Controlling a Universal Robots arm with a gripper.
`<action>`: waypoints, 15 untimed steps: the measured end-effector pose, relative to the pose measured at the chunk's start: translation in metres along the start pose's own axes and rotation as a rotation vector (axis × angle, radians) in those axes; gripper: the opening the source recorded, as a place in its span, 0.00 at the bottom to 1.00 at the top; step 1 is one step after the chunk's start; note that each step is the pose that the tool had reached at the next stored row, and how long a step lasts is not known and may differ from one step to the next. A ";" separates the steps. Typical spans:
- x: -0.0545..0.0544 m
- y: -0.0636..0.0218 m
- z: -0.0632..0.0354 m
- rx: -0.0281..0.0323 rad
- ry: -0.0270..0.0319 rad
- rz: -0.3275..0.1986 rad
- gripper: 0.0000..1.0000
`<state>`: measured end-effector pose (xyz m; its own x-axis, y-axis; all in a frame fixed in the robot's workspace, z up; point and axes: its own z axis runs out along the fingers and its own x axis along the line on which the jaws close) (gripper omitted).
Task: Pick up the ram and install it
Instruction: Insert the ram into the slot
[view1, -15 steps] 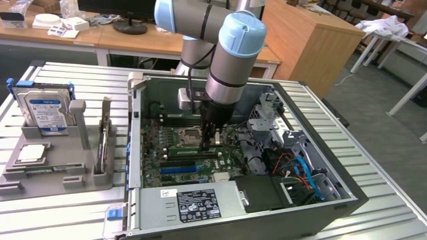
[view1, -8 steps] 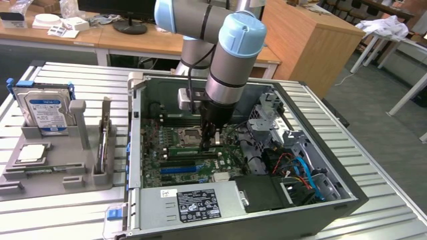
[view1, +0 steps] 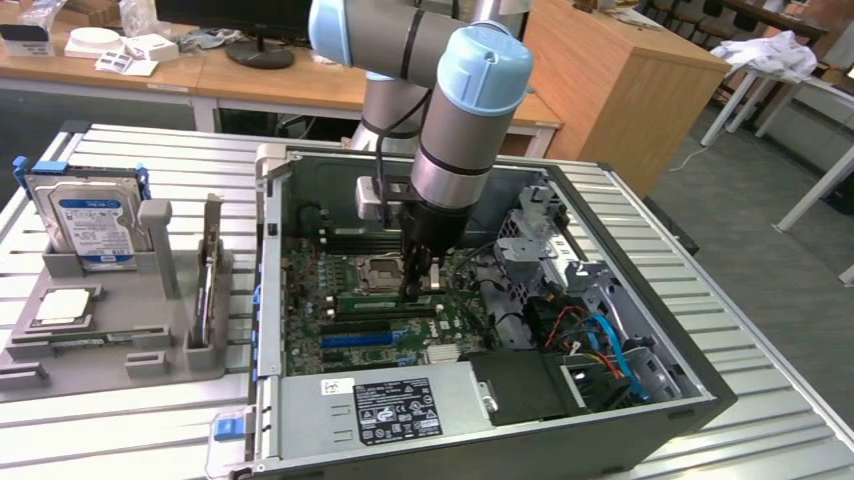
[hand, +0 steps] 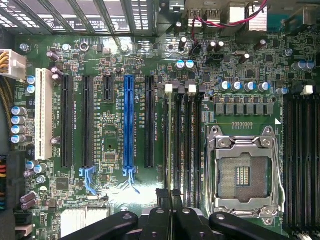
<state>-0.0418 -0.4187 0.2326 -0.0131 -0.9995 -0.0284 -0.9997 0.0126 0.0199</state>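
My gripper (view1: 422, 290) reaches down into the open computer case (view1: 694, 400), low over the motherboard, just beside the empty processor socket (view1: 380, 268). In the wrist view the two black fingers meet at the gripper (hand: 170, 196), shut on the ram (hand: 169, 145). I see the ram edge-on, as a thin grey strip running along the first of the black memory slots (hand: 187, 140), next to the processor socket (hand: 243, 175). Whether the ram is seated in the slot or just above it, I cannot tell.
A grey fixture (view1: 120, 350) at the exterior view's left carries a hard drive with a blue label (view1: 96, 215), a square silver processor chip (view1: 63, 307) and a thin upright strip (view1: 210, 270). Inside the case are the power supply (view1: 394, 405), cables (view1: 601, 340) and expansion slots (hand: 129, 120).
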 end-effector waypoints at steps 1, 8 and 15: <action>0.000 0.0000 0.0001 0.0000 0.0001 0.000 0.12; 0.000 -0.0001 0.0010 0.0003 -0.0006 0.000 0.12; 0.000 0.0000 0.0010 0.0001 -0.0002 0.000 0.12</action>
<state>-0.0418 -0.4182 0.2316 -0.0133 -0.9995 -0.0286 -0.9997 0.0127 0.0198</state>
